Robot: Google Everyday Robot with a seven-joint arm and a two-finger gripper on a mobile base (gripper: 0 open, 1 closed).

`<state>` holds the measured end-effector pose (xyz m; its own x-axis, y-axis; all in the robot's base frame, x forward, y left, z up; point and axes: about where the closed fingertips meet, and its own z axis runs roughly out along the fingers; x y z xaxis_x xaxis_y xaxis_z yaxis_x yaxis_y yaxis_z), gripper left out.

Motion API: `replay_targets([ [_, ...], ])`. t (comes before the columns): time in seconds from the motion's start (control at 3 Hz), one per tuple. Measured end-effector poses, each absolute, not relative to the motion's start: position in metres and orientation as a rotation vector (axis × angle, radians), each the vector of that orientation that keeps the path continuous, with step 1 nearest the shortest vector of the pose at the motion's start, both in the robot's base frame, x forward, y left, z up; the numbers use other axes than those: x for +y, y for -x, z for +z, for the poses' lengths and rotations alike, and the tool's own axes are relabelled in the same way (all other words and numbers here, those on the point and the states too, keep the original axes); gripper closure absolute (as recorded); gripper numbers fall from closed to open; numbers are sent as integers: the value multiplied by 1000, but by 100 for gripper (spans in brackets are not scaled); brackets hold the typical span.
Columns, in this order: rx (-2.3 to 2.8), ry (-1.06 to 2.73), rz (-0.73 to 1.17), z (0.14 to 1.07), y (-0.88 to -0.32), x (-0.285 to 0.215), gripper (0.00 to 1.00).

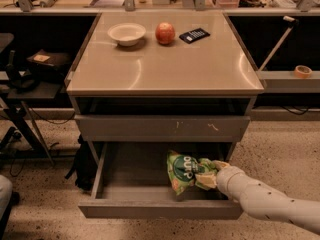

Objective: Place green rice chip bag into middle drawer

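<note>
The green rice chip bag point(184, 170) is crinkly light green with a dark round logo. It stands tilted inside the open middle drawer point(160, 209), in its right half. My gripper point(212, 173) reaches in from the lower right on a white arm point(265, 201). It is shut on the bag's crumpled right edge and holds the bag just over the drawer floor. The bag hides only a little of the fingers.
Above the open drawer is a closed grey drawer front with pale scratch marks point(162, 128). On the cabinet top stand a white bowl point(126, 33), a red apple point(165, 33) and a black packet point(194, 35). A tape roll point(302, 71) lies on a shelf at the right, and a dark stand point(30, 84) is at the left.
</note>
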<state>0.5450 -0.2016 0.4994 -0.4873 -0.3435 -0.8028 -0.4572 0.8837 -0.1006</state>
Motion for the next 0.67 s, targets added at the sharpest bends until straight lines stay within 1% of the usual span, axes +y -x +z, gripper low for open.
replay_targets([
  [0.67,2162,510,237,448,-568,-169,100],
])
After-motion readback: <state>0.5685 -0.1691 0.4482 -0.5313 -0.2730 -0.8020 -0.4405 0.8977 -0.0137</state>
